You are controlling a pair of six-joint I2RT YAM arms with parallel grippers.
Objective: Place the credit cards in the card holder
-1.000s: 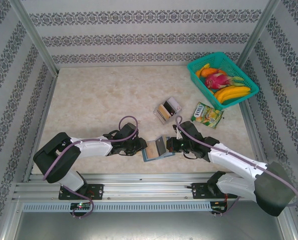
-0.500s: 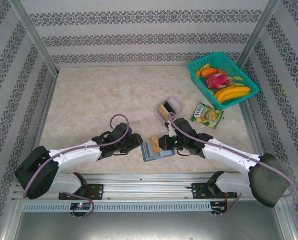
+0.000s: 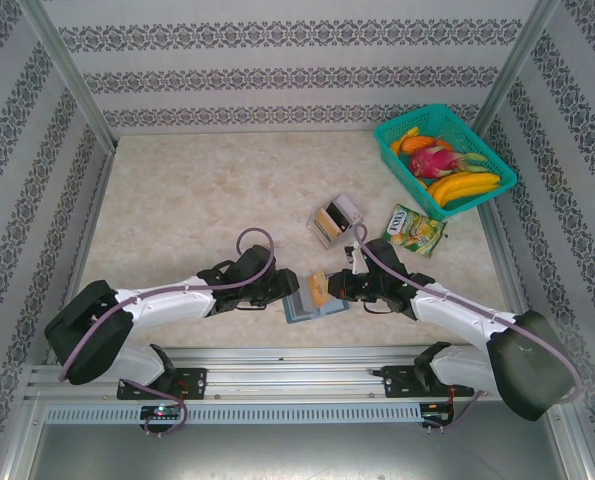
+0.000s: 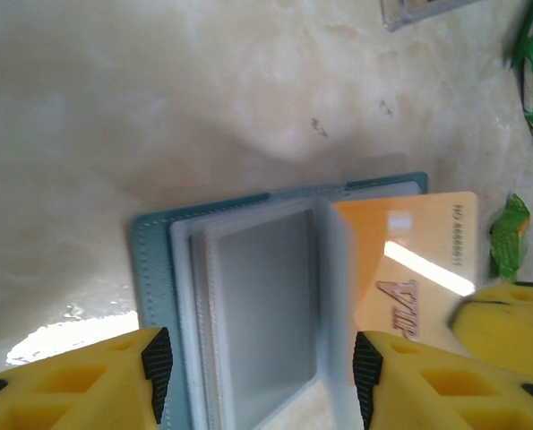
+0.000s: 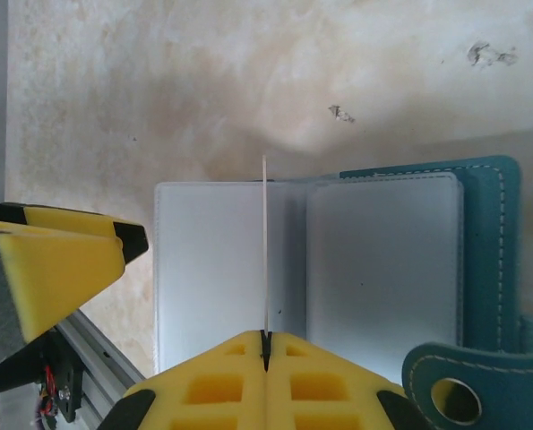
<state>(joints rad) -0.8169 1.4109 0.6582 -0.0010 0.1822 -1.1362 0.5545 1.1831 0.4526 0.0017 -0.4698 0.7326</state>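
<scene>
The teal card holder [image 3: 299,312] lies open near the table's front edge, its clear sleeves [image 4: 266,296] fanned up. My right gripper [image 3: 333,288] [image 5: 266,339] is shut on a tan-gold credit card [image 3: 319,290], which stands on edge above the sleeves. That card shows edge-on in the right wrist view [image 5: 266,251] and face-on with "VIP" lettering in the left wrist view [image 4: 409,269]. My left gripper [image 3: 283,292] [image 4: 262,376] is open, its pads on either side of the sleeves. The holder's snap tab [image 5: 454,394] lies beside my right fingers.
A clear tray [image 3: 334,219] holding more cards sits behind the holder. A green-yellow snack packet [image 3: 413,228] lies to its right. A teal basket [image 3: 487,150] of fruit stands at the back right. Metal rails run along the near edge.
My left jaws have opened wider and the left arm has shifted its pose beside the holder. The right gripper has kept the gold card, holding it in about the same place over the sleeves.
</scene>
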